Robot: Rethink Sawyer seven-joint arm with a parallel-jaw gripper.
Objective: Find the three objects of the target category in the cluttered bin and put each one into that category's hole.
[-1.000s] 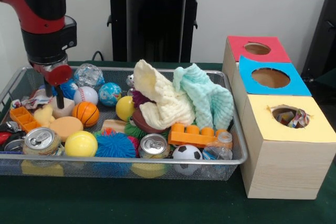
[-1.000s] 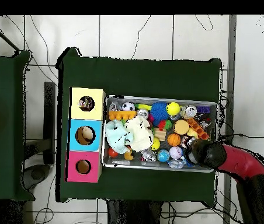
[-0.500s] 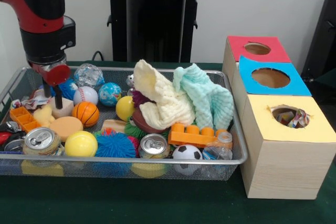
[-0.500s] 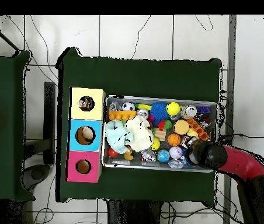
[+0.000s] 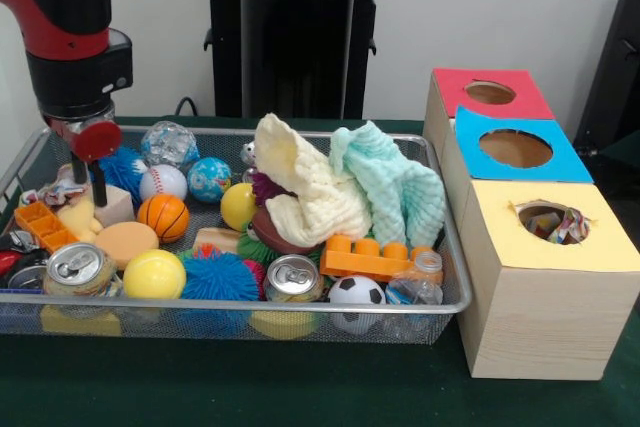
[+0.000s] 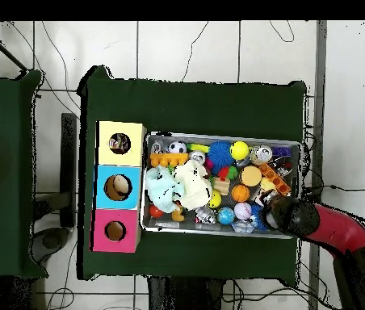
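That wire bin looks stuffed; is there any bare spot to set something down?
Hardly any inside the bin: balls, cans and the cloths fill it, and the gripper hangs over its left end. Bare green table lies in front of the bin, and more behind it and the boxes in the overhead view.

- The arm (image 5: 62,2) is glossy red on its upper shell, with a black cylindrical section below.
- A small red disc (image 5: 96,139) sits at the base of the black section.
- The tool (image 5: 88,185) shows thin dark prongs under the disc.
- From above, the arm (image 6: 331,228) reads as a red sleeve ending in a rounded black cap.
- The pedestal (image 5: 297,32) is black, with a black ring handle and a red cap.
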